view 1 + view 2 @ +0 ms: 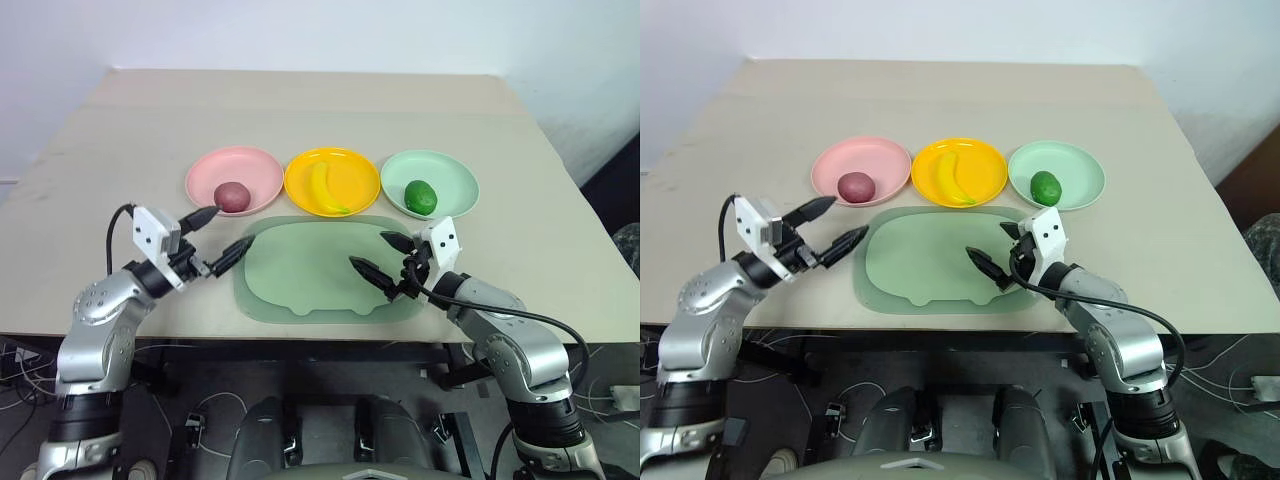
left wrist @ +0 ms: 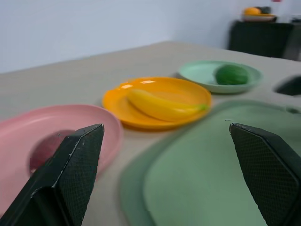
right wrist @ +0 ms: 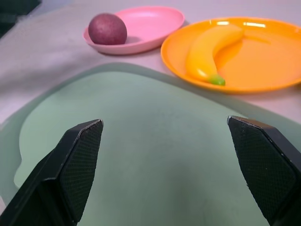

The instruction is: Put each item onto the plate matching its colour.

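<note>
Between the left gripper's (image 1: 214, 240) two black fingers — wedge-shaped, with finely cross-hatched pads (image 2: 82, 157) — nothing is held; they stand spread wide, level above the table beside the tray's far left corner, pointing forward and to the right. Opposite it, the right gripper (image 1: 382, 255) has the same textured wedge fingers, likewise wide apart and empty, hovering over the right part of the tray and aimed forward and to the left. Both forearms are bent in toward the middle, each with a white camera block at the wrist.

Below them lies the tray (image 1: 300, 275), a smooth, matte, pale green rounded rectangle with a raised rim. Just beyond it three round, shallow plastic plates sit in a row on the beige table (image 1: 120, 140), edges nearly touching. On the pink plate (image 1: 225, 168) rests the round, dull dark red-purple fruit (image 1: 231, 196); on the glossy yellow plate (image 1: 355, 180) lies the curved, smooth banana (image 1: 325, 188) with a green tip; on the mint green plate (image 1: 450, 175) sits the shiny oval lime (image 1: 421, 196) — each item on its matching colour.
</note>
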You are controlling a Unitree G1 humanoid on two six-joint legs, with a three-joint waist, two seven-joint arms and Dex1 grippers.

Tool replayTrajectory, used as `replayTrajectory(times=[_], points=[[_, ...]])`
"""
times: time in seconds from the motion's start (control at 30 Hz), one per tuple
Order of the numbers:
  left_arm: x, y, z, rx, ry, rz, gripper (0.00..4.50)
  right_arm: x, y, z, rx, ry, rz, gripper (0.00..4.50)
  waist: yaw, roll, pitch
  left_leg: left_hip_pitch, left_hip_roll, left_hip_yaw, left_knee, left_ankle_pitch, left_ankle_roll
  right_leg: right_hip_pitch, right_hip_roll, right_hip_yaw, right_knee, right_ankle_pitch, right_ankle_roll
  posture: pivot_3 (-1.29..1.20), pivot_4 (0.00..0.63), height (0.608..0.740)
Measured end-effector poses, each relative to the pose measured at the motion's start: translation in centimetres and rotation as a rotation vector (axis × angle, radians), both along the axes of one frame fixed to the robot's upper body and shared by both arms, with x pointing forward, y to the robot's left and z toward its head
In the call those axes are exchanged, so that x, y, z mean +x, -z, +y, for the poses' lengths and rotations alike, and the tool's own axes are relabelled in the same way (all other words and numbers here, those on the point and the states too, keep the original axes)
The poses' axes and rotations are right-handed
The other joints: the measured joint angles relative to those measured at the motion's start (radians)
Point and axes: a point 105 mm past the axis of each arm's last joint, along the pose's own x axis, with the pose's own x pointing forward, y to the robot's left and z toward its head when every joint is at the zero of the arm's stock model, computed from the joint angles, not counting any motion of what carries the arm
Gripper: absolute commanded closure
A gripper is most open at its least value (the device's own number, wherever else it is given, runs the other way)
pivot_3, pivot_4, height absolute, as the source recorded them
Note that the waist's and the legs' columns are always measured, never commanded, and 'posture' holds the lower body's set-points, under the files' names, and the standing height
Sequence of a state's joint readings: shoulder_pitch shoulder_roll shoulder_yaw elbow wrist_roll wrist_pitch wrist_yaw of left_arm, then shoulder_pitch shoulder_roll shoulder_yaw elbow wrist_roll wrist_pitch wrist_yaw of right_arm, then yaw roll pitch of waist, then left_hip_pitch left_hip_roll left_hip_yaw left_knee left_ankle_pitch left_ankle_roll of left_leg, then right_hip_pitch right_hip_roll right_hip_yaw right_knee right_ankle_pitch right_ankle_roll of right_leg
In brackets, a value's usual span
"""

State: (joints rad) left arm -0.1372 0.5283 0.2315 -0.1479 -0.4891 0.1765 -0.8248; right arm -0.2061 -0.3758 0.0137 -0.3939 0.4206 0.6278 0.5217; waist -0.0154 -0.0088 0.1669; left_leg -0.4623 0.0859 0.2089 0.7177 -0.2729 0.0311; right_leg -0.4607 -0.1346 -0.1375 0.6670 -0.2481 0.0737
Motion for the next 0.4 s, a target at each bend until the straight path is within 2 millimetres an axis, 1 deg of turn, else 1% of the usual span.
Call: replayTrajectory(times=[0.13,0.27,0.4], points=[[-1.3,1.6,0.7,0.009,-0.019,0.022,0.02,-0.2,-0.2,0.0,0.009,-0.016,-0.024,0.0,0.0,0.0,0.0,0.0,0.0,0.0,0.0,0.0,-0.001,0.0,0.0,0.0,0.0,0.0,0.0,0.0,0.15,0.695],[-1.8,1.9,0.9,0.013,-0.028,0.005,0.02,-0.4,-0.5,0.0,-0.001,-0.049,-0.054,0.0,0.001,0.0,0.0,0.0,0.0,0.0,0.0,-0.001,0.0,0.0,0.0,0.0,-0.001,-0.002,-0.003,0.0,0.15,0.695],[-2.1,2.5,0.9,0.007,-0.04,0.017,0.02,-0.8,0.3,-0.4,-0.014,-0.075,-0.044,0.0,0.0,0.0,0.0,0.0,0.0,0.0,0.0,-0.001,0.0,0.0,0.0,0.0,-0.001,-0.002,-0.003,0.0,0.15,0.695]])
